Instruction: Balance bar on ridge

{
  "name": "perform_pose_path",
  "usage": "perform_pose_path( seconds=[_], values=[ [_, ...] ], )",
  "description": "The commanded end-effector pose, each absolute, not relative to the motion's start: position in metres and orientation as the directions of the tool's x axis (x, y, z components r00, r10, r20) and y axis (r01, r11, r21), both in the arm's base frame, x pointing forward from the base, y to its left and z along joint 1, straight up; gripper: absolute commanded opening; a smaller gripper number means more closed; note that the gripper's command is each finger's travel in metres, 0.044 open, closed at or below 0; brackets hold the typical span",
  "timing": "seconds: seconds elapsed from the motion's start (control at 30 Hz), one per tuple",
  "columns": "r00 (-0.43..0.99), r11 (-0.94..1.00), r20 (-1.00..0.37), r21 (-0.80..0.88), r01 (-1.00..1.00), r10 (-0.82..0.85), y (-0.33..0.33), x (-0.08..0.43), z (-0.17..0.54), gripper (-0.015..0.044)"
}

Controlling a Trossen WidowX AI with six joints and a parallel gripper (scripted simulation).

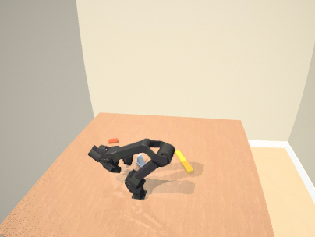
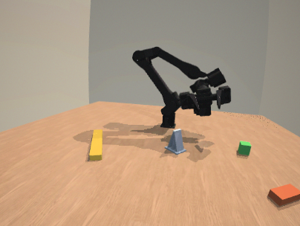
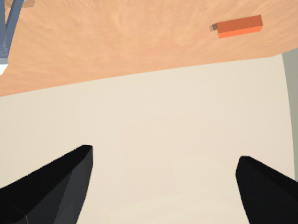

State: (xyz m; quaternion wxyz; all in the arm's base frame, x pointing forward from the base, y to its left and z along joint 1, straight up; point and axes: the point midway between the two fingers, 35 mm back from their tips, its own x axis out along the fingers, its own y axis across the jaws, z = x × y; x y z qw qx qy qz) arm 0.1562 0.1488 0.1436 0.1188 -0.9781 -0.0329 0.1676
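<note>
My gripper (image 1: 122,165) (image 2: 209,107) (image 3: 166,160) hangs above the table (image 1: 218,144) (image 2: 130,186) (image 3: 115,45), its fingers spread with nothing between them. Closest, lower and to its right, the blue-grey ridge (image 1: 140,160) (image 2: 177,142) (image 3: 9,30) stands upright, carrying nothing. Low to my gripper's left sits a green cube (image 2: 244,148). Farther out ahead of it lies an orange-red block (image 1: 113,140) (image 2: 285,195) (image 3: 240,27). Farthest, well off to its right, the yellow bar (image 1: 184,160) (image 2: 96,145) lies flat on the table, apart from the ridge.
</note>
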Motion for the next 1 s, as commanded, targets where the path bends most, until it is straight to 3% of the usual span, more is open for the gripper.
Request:
perform_pose_path(
  seconds=[0.0,0.97],
  values=[
    [0.935,-0.967,-0.351,-0.253,-0.032,0.060,0.146,0.164,0.144,0.0315],
    [0.798,-0.840,-0.566,-0.316,-0.442,-0.207,0.114,0.218,0.141,0.0315]
  ],
)
